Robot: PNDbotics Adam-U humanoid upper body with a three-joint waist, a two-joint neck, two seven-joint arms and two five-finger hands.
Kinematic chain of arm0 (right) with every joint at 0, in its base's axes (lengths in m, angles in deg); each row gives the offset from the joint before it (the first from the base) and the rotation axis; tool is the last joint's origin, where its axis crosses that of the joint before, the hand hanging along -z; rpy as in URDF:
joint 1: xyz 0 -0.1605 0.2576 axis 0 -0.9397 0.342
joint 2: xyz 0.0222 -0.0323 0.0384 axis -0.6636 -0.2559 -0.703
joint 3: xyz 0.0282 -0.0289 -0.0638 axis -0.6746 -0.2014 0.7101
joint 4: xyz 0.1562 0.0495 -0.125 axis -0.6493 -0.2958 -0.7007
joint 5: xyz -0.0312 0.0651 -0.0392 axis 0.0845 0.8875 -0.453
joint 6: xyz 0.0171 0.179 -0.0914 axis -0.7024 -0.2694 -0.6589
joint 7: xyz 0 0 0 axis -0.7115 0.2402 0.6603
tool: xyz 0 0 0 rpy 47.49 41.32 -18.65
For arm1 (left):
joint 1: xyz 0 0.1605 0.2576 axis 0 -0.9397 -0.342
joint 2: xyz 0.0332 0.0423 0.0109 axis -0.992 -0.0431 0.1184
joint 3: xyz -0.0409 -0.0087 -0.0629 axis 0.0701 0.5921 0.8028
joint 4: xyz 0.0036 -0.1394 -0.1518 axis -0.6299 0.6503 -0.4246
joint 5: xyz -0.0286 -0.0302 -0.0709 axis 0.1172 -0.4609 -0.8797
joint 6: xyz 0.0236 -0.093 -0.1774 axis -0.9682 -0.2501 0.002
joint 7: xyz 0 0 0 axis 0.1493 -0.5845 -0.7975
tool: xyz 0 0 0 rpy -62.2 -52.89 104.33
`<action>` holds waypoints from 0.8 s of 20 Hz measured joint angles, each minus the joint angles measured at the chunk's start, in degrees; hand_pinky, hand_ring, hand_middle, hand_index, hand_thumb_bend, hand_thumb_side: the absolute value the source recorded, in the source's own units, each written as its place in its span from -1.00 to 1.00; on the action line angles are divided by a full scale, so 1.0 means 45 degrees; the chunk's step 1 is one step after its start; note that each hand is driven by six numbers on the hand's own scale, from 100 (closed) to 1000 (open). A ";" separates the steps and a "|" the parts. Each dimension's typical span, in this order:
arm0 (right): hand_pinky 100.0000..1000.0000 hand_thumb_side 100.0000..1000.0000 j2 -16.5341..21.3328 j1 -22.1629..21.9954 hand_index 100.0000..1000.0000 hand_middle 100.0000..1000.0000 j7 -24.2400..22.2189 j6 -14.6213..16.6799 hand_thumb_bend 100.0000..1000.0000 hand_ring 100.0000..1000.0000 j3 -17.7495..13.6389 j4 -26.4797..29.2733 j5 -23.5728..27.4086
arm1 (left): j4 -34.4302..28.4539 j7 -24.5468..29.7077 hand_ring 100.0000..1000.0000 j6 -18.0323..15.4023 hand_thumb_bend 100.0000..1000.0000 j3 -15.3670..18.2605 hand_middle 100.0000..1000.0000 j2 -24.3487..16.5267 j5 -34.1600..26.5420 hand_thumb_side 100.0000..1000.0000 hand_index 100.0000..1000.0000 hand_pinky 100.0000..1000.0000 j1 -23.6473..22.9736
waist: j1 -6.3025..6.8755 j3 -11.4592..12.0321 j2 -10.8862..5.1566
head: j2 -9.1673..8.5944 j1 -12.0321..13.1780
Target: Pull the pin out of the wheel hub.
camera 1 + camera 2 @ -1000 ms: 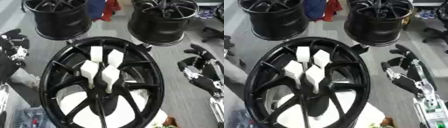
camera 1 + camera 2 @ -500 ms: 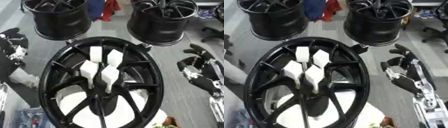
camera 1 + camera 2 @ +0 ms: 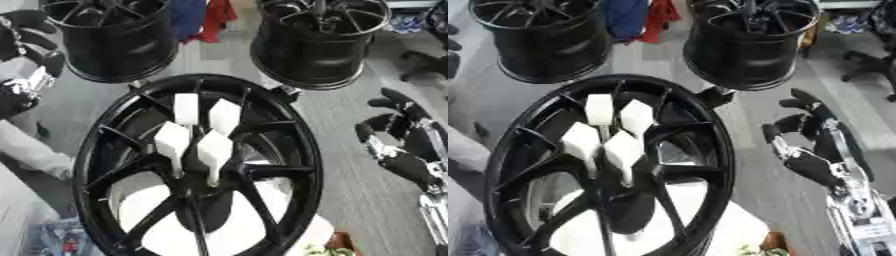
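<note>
A large black wheel hub (image 3: 299,150) lies tilted in the middle, spokes facing me. Several white pins stand in a cluster by its centre: two upper ones (image 3: 185,108) (image 3: 224,116) and two lower ones (image 3: 171,143) (image 3: 213,151). My left hand (image 3: 24,67) hangs at the upper left, off the rim, fingers relaxed and holding nothing. My right hand (image 3: 808,150) hovers to the right of the rim, open, fingers pointing up and away, clear of the wheel. Neither hand touches a pin.
Two more black wheels stand behind, one at the back left (image 3: 114,47) and one at the back right (image 3: 317,47). Blue and red cloth (image 3: 203,17) hangs between them. A white surface (image 3: 262,225) shows through the spokes. Grey floor lies to the right.
My left hand has risen toward the upper left corner. The right hand and the wheel with its pins stay about where they were.
</note>
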 measured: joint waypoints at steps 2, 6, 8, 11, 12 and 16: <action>0.19 -0.66 0.0027 0.0000 0.80 0.46 -0.0051 0.0004 -0.39 0.16 0.0025 -0.0009 0.0000 | -0.0005 0.1225 0.36 -0.0333 -0.55 -0.0632 0.42 -0.0815 0.0015 -0.19 0.73 0.23 0.0760 | 0.0010 -0.0087 -0.0023 | 0.0000 0.0082; 0.19 -0.66 0.0098 -0.0003 0.80 0.46 -0.0116 0.0004 -0.38 0.16 0.0080 -0.0064 0.0000 | 0.0451 0.3608 0.39 -0.0740 -0.46 -0.2058 0.44 -0.1677 -0.0090 -0.19 0.75 0.34 0.2310 | 0.0052 -0.0178 -0.0069 | 0.0000 0.0196; 0.19 -0.66 0.0107 -0.0007 0.80 0.46 -0.0152 0.0010 -0.37 0.16 0.0085 -0.0068 0.0000 | 0.0852 0.4731 0.41 -0.0876 -0.41 -0.2743 0.45 -0.1735 -0.0088 -0.22 0.75 0.38 0.3021 | 0.0082 -0.0200 -0.0126 | 0.0000 0.0230; 0.19 -0.66 0.0149 -0.0015 0.80 0.46 -0.0196 0.0009 -0.37 0.16 0.0129 -0.0072 0.0000 | 0.1499 0.6108 0.44 -0.1135 -0.38 -0.3553 0.46 -0.1607 -0.0006 -0.27 0.74 0.42 0.3944 | 0.0081 -0.0229 -0.0135 | 0.0000 0.0244; 0.19 -0.66 0.0175 -0.0016 0.80 0.46 -0.0200 0.0007 -0.37 0.16 0.0149 -0.0072 0.0000 | 0.1703 0.6471 0.43 -0.1236 -0.39 -0.3764 0.46 -0.1498 0.0028 -0.32 0.74 0.42 0.4184 | 0.0080 -0.0230 -0.0143 | 0.0000 0.0245; 0.19 -0.66 0.0206 -0.0020 0.80 0.46 -0.0204 0.0006 -0.36 0.16 0.0155 -0.0074 0.0000 | 0.2443 0.7298 0.43 -0.1318 -0.36 -0.4590 0.45 -0.0988 0.0133 -0.33 0.73 0.42 0.4836 | 0.0083 -0.0243 -0.0167 | 0.0000 0.0258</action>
